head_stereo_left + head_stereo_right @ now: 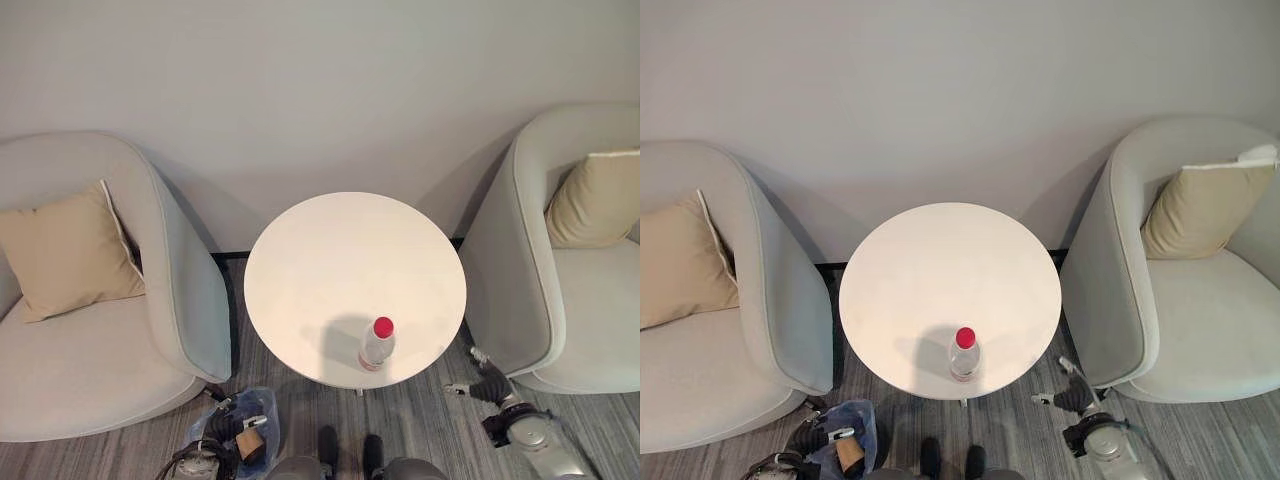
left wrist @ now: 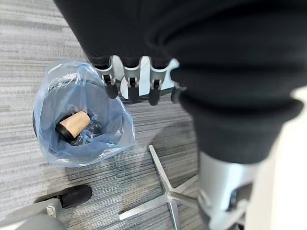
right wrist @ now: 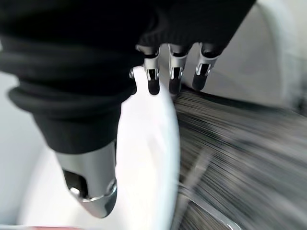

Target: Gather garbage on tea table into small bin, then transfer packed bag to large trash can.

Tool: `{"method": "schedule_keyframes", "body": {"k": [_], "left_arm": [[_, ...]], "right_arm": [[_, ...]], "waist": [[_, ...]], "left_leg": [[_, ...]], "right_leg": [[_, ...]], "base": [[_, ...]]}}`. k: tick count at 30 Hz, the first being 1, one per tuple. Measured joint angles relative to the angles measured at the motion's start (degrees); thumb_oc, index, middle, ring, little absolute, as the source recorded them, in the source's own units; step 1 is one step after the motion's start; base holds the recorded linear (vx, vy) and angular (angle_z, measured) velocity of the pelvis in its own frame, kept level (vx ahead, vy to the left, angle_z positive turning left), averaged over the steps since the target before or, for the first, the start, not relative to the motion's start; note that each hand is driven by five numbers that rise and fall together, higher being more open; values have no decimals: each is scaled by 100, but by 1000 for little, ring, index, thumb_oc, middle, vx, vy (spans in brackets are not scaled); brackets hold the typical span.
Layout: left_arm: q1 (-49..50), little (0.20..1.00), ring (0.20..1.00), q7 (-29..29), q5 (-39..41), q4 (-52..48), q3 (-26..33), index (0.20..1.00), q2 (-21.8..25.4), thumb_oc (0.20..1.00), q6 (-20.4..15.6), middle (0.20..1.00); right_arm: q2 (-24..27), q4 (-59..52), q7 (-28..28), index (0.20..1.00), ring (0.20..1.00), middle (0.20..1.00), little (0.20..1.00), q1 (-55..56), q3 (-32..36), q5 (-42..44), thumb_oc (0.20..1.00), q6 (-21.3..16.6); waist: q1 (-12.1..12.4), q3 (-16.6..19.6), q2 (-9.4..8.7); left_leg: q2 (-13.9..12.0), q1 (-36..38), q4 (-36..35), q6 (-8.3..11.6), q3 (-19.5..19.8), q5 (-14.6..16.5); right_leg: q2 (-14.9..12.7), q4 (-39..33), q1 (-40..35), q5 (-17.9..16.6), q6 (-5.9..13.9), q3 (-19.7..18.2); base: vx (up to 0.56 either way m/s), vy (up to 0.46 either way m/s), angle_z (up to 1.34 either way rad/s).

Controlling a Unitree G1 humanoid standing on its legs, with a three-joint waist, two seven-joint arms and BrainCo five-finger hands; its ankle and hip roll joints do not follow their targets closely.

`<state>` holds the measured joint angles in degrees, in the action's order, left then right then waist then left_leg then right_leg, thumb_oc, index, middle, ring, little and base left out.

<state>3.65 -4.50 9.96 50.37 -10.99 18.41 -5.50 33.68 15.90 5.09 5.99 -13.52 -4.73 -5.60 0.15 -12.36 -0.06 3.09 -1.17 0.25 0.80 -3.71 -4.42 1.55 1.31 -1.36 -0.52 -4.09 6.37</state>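
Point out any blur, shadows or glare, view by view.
Left eye view: sharp; the bottle throws a soft shadow on the evenly lit white table. Left wrist view: crisp on the bin's blue bag. Right wrist view: motion-smeared carpet, right hand fingers softened.

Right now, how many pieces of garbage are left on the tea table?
1: a clear bottle with a red cap stands upright near the front edge of the round white table. A brown cup already lies in the bagged small bin on the floor.
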Motion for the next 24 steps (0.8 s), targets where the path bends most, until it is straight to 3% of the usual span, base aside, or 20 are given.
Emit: {"method": "schedule_keyframes", "body": {"k": [1, 4, 7, 9, 13, 24], "left_arm": [[-2, 1000, 1000, 3, -12, -5, -1, 1000, -6, 1000, -6, 1000], [-54, 1000, 1000, 2, -44, -9, -13, 1000, -28, 1000, -24, 1000], [-133, 1000, 1000, 10, -51, 22, -25, 1000, -156, 1000, -44, 1000], [-125, 1000, 1000, 9, -69, 23, -25, 1000, -256, 1000, -56, 1000], [-53, 1000, 1000, 10, -215, 33, -24, 1000, -292, 1000, -70, 1000], [76, 1000, 1000, 11, -229, 148, -28, 1000, -308, 1000, -98, 1000]], "right_arm": [[145, -201, -66, 1000, 1000, 1000, 1000, -24, -32, -87, 1000, -7], [348, -392, -175, 1000, 1000, 1000, 1000, -190, -167, -214, 1000, -152], [567, -472, -435, 1000, 1000, 1000, 1000, -406, -618, -326, 1000, -172], [580, -474, -516, 1000, 1000, 1000, 1000, -432, -618, -327, 1000, -177], [560, -558, -683, 1000, 1000, 1000, 1000, -711, -914, -326, 1000, -205], [421, -489, -764, 1000, 1000, 1000, 1000, -1014, -1242, -433, 1000, -284]], "waist": [[5, -23, -35], [-3, -57, -103], [-10, -36, 5], [11, -22, 175], [48, -30, 198], [179, 21, 281]], "left_leg": [[-20, -14, 62, 41, -4, 68], [-317, -12, 31, 142, -2, 57], [-589, -69, -88, 258, 9, -29], [-619, -19, -93, 231, 16, -171], [-434, 219, -329, 114, 91, -248], [-376, 339, -464, 167, 257, -228]], "right_leg": [[-12, -237, -168, -181, -64, 9], [8, -628, -454, -215, -70, 25], [13, -630, -456, -248, 54, 124], [55, -612, -465, -242, 169, 159], [-129, -634, -626, -174, 426, 184], [-159, -633, -747, -142, 465, 316]], "base": [[0, 0, 0], [-4, -3, 7], [3, 2, 16], [12, 6, 15], [11, 4, 17], [5, 5, 7]]}}
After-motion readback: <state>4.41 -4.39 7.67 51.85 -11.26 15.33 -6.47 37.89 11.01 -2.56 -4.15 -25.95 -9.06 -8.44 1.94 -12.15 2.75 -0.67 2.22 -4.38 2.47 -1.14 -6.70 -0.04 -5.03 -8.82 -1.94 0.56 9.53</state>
